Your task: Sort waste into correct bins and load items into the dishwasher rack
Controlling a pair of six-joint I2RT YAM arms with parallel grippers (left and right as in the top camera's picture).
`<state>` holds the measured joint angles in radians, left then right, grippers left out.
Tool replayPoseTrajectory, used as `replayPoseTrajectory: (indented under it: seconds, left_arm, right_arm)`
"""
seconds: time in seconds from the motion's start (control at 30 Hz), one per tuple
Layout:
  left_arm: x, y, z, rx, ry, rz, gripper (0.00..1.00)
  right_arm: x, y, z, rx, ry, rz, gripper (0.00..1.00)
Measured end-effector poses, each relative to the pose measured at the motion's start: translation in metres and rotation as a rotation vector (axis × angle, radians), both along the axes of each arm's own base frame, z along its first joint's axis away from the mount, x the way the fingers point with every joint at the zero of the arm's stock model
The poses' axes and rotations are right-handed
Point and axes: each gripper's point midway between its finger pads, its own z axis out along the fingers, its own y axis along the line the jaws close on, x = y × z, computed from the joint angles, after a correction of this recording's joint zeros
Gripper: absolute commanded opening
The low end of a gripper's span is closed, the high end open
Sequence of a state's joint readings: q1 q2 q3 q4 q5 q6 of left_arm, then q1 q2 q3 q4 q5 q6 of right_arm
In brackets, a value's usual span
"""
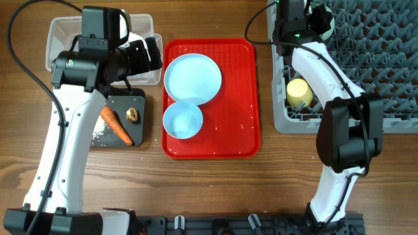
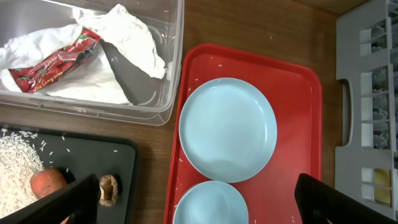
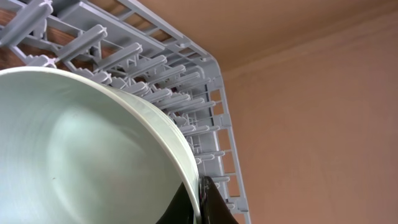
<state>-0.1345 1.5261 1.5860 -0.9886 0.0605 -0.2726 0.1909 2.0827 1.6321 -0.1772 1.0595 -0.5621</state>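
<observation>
So we're watching the right claw (image 3: 200, 200) pinching the pale green bowl (image 3: 81, 155) by its rim, jaws pressed tight on the thin edge, and it's holding it tilted over the far left corner of the dishwasher rack (image 1: 379, 39). We're guessing the rim grip is on purpose. It's keeping the bowl on its side so it can slot down between the pegs (image 3: 140, 62) instead of sitting flat on top of them. The yellow cup (image 1: 300, 93) is already lying in the rack's near left part. Across the surface (image 1: 215, 189), the left claw (image 2: 196, 193) is spread wide and carrying nothing, hovering about where the clear tub (image 1: 59, 32) meets the red serving tray (image 1: 241, 130). The waste side is looking pretty much done to us. The tissue (image 2: 130, 37) and red wrapper (image 2: 56, 59) are sitting in the tub, while the carrot (image 1: 116, 125), brown lump (image 1: 132, 115) and rice (image 2: 15, 168) are lying on the black tray (image 2: 81, 162), so dry stuff and food scraps are being kept apart. The light blue plate (image 1: 192, 78) and small blue bowl (image 1: 182, 120) are waiting on the red tray, touching, with a few stray grains around them. We're figuring the wide-open left claw is lining up for the plate, which is lying flat and probably going to be awkward to get under.
</observation>
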Motion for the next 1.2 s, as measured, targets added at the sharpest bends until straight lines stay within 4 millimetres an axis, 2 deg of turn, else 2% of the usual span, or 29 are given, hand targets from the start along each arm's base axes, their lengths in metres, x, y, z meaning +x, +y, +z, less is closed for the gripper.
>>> replayPoseTrajectory:
  seconds: [0.37, 0.53, 0.67, 0.77, 0.87, 0.97, 1.13, 1.2]
  left_arm:
    - [0.000, 0.000, 0.000, 0.000, 0.000, 0.000, 1.00]
    - [0.000, 0.000, 0.000, 0.000, 0.000, 0.000, 1.00]
    - [0.000, 0.000, 0.000, 0.000, 0.000, 0.000, 1.00]
    - [0.000, 0.000, 0.000, 0.000, 0.000, 0.000, 1.00]
    - [0.000, 0.000, 0.000, 0.000, 0.000, 0.000, 1.00]
    - [0.000, 0.000, 0.000, 0.000, 0.000, 0.000, 1.00]
    - [0.000, 0.000, 0.000, 0.000, 0.000, 0.000, 1.00]
    - [0.000, 0.000, 0.000, 0.000, 0.000, 0.000, 1.00]
  right_arm:
    - [-0.001, 0.001, -0.001, 0.014, -0.032, -0.018, 0.08]
    - [-0.003, -0.002, -0.016, -0.023, -0.006, -0.058, 0.08]
    - [-0.002, -0.002, -0.014, -0.027, -0.020, -0.065, 0.10]
    - [-0.003, 0.002, -0.013, -0.031, -0.018, -0.063, 0.31]
    - [-0.003, 0.010, -0.013, -0.033, -0.019, -0.050, 0.41]
    - [-0.002, 0.028, -0.013, -0.034, -0.020, -0.018, 0.52]
    - [-0.004, 0.052, -0.016, -0.040, 0.002, 0.028, 0.60]
    - [-0.005, 0.055, -0.017, -0.044, 0.013, 0.035, 0.66]
